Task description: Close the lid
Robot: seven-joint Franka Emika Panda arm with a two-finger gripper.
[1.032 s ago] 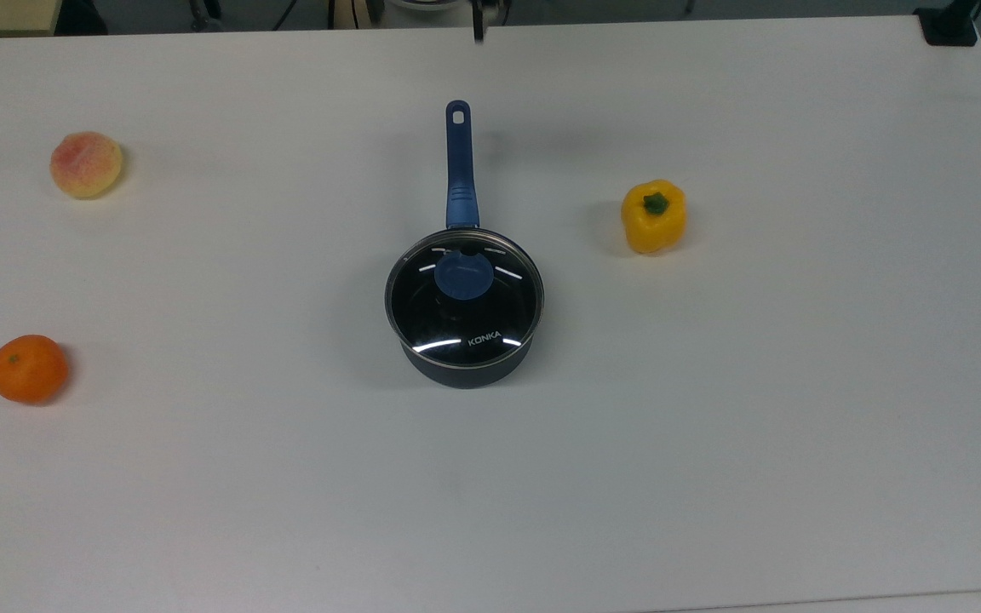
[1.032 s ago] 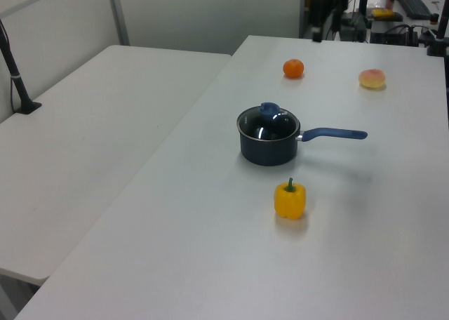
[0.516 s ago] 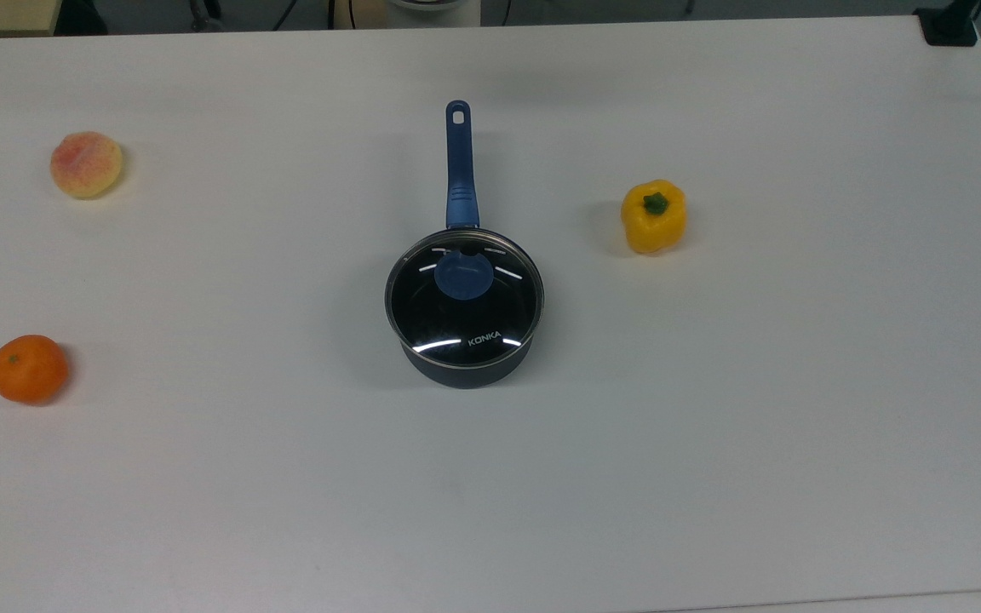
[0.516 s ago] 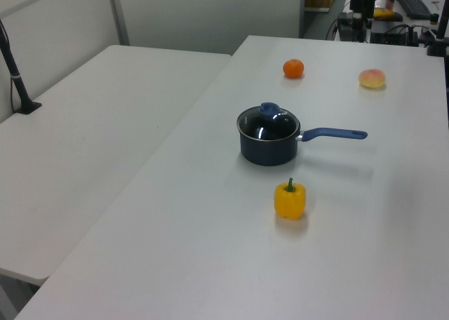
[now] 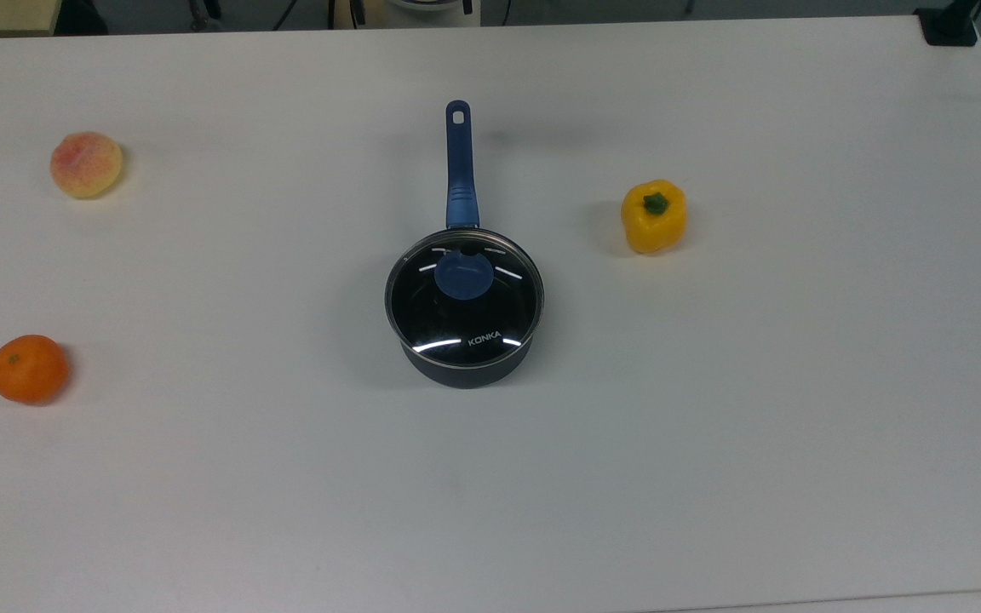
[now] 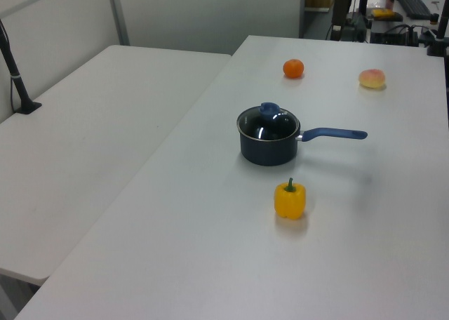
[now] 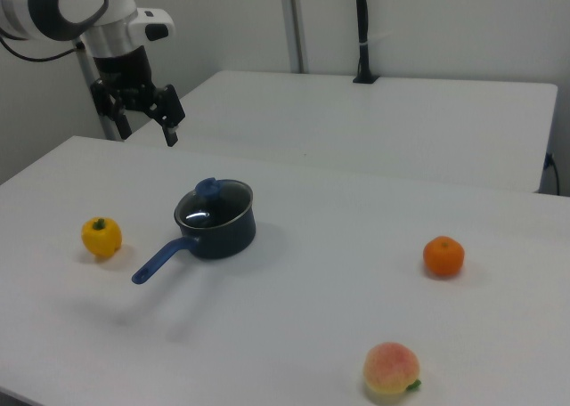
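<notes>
Lid (image 5: 464, 294) seated on pot (image 5: 467, 362) mid-frame, pincer (image 7: 145, 121) spread open, empty, raised at upper left of right view, above tabletop (image 5: 712, 426)

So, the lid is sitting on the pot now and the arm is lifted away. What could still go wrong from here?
The lid sits on the saucepan and looks fully seated; a bump could shift it. The long blue handle sticks out toward the arm's side, so the open gripper, if it descends again, might catch it and drag the pot. The yellow pepper lies nearby and could be knocked too.
</notes>
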